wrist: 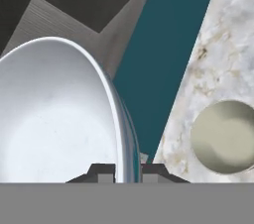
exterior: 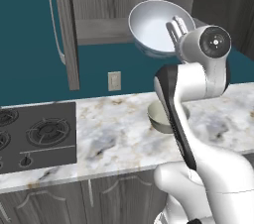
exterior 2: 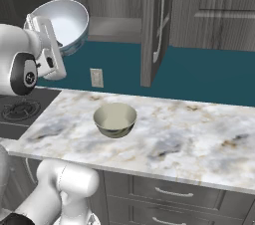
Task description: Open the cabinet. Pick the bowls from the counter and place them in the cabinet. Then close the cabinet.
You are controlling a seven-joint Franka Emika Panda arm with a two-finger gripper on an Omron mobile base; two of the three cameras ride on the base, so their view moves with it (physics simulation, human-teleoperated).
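Observation:
My gripper (exterior: 173, 28) is shut on the rim of the white bowl (exterior: 155, 24), held tilted in the air in front of the open cabinet (exterior: 101, 29). From the other side the white bowl (exterior 2: 63, 22) hangs left of the cabinet's open door (exterior 2: 153, 25), with the gripper (exterior 2: 40, 26) on its near rim. In the hand view the gripper (wrist: 124, 171) pinches the white bowl's (wrist: 54, 119) edge between both fingers. The cream-olive bowl (exterior 2: 115, 118) sits upright on the counter (exterior 2: 179, 134) below. The arm partly hides that bowl (exterior: 157, 118) in the left base view; it also shows in the hand view (wrist: 224, 136).
A black gas cooktop (exterior: 34, 136) lies at the counter's left end. A wall outlet (exterior: 114, 81) sits on the teal backsplash. The cabinet's left door (exterior: 64, 29) stands open, edge-on. Lower drawers (exterior 2: 169, 194) run under the counter.

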